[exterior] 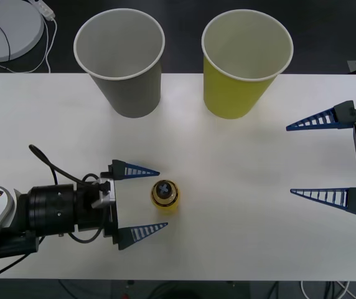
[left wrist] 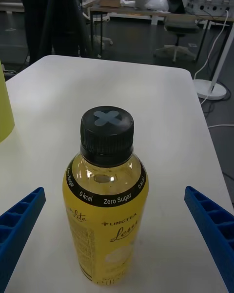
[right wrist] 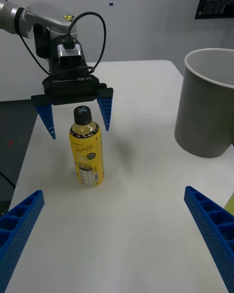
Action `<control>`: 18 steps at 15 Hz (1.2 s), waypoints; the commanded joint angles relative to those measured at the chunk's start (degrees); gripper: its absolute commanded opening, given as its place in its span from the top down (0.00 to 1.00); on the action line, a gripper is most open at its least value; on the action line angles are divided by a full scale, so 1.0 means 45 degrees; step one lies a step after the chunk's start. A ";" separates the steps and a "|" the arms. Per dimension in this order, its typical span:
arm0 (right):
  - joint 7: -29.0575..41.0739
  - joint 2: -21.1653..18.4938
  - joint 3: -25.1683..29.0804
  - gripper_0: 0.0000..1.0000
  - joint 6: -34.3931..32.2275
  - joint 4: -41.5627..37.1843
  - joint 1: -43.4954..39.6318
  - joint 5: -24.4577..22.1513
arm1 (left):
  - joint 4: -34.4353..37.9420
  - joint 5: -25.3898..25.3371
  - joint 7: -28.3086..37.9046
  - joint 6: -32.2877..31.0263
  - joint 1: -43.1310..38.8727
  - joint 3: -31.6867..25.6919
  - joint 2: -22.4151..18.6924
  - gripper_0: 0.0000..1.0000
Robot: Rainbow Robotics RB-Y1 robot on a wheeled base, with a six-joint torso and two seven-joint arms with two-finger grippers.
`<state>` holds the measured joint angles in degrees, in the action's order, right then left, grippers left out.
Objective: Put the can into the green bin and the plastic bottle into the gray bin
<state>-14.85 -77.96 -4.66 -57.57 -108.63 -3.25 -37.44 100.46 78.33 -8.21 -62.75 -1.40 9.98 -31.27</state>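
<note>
Your landmark is the plastic bottle (exterior: 165, 196), standing upright on the white table (exterior: 240, 187). Your left gripper (exterior: 148, 200) sits just to the bottle's left, its blue fingers (exterior: 134, 170) spread wide, one on each side of the bottle without touching it. Beyond the bottle, at the table's far edge, stand the gray bin (exterior: 121, 61) and, to its right, the yellow-green bin (exterior: 245, 62). Well to the bottle's right, your right gripper (exterior: 302, 158) waits with fingers spread apart.
</note>
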 commanded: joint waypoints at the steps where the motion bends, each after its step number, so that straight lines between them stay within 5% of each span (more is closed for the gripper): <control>1: 0.0000 0.0000 0.0000 0.00 0.0000 0.0000 0.0000 -0.0001 | 0.0001 0.0172 0.0048 0.0292 0.0117 0.0204 0.0211 0.00; 18: 0.0000 0.0000 0.0000 0.00 0.0000 0.0000 0.0000 -0.0001 | 0.0001 0.1540 0.0829 0.1386 0.0468 0.1200 0.1012 0.00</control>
<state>-14.85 -77.96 -4.66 -57.57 -108.63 -3.25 -37.44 100.45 85.24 -4.57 -56.52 0.70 15.38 -26.72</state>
